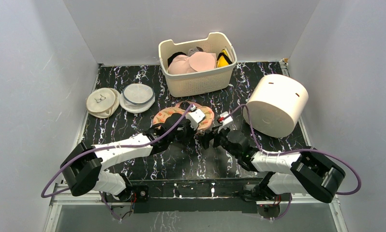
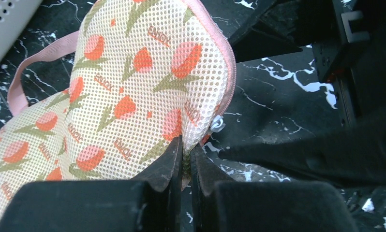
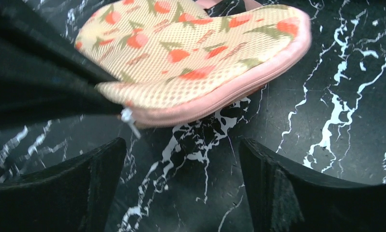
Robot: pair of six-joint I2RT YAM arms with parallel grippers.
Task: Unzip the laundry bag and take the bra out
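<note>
Two grippers at the laundry bag [image 2: 123, 96], which lies on the table [image 1: 147, 82] near the basket [image 1: 198, 79]: left gripper [image 2: 186, 145] is clamped tight on its pink edge, right gripper [image 3: 181, 159] gapes wide with nothing in it, just beside the zipper pull [image 3: 129, 118]

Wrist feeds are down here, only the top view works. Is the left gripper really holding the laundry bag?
Observer: Yes. The left wrist view shows the left gripper shut on the edge of the laundry bag.
Operator: Where is the zipper pull?
Observer: The small silvery zipper pull hangs at that edge, right beside the shut fingers.
Operator: And the right gripper?
Observer: The right gripper is wide open, the pull close to one finger, ungripped.
</note>
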